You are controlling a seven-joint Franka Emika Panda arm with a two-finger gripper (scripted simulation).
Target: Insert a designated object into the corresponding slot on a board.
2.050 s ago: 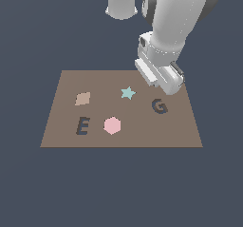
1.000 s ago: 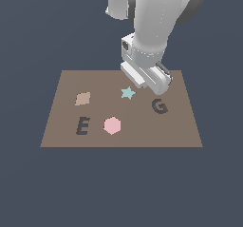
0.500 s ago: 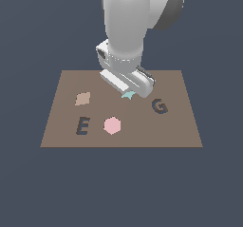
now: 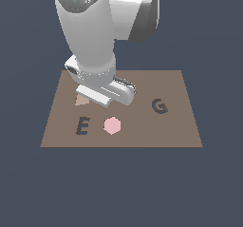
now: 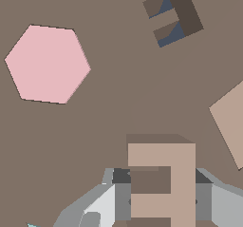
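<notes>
the gripper (image 5: 161,200) is clasping the tan e block (image 5: 161,181) above the board (image 4: 180,126), carrying it toward the slanted e slot (image 4: 83,126) for alignment.

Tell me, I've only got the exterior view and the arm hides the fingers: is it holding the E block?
Observer: Yes. In the wrist view the gripper is shut on the E block, with a finger on each side.
Operator: Is the block over the slot?
Observer: No. The slot sits apart from the block, with bare board between them.
</notes>
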